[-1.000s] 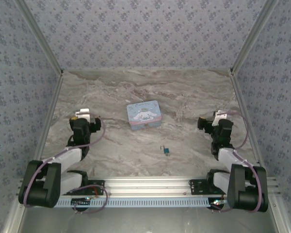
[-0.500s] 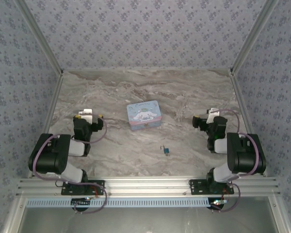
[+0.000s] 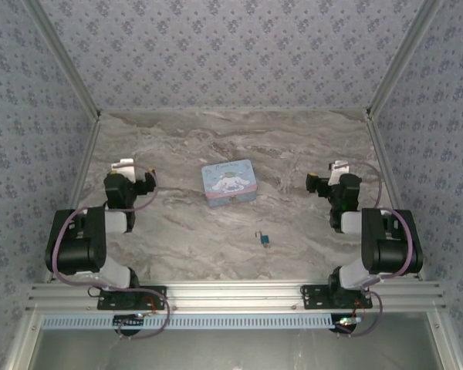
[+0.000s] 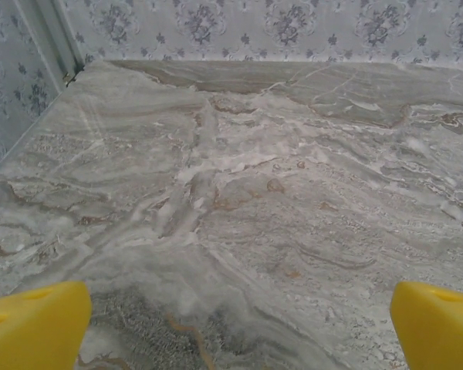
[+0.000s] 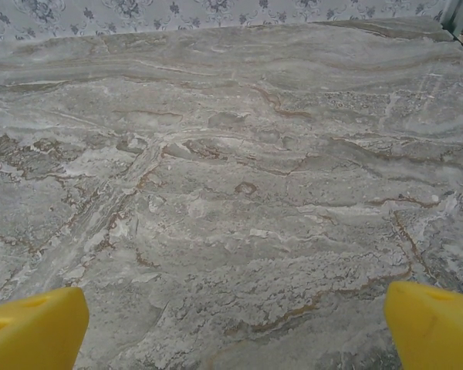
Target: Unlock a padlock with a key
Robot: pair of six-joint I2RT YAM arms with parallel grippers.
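The marble tabletop [image 3: 293, 146] carries a pale-blue tin [image 3: 229, 183] at its centre. The left gripper [image 4: 238, 324], by the left edge, and the right gripper [image 5: 233, 327], by the right edge, hold their jaws wide apart and empty. The padlock [image 3: 265, 240] lies toward the near edge, well apart from both and nearer the right one.

We've got a worktop [image 3: 216, 139] in a grey marble pattern, with whitish streaks and thin brown veins. Three walls box it in: back wall [image 3: 231, 54], left wall [image 3: 23, 154], right wall [image 3: 447, 154]. All carry the same pale blue-grey wallpaper with a small repeating floral motif. Aluminium runs up both rear corners: left post [image 3: 63, 58], right post [image 3: 401, 58]. At the near edge an aluminium rail [image 3: 231, 293] spans the width, with a pale slotted strip [image 3: 231, 320] just in front. The light we see is even and soft.
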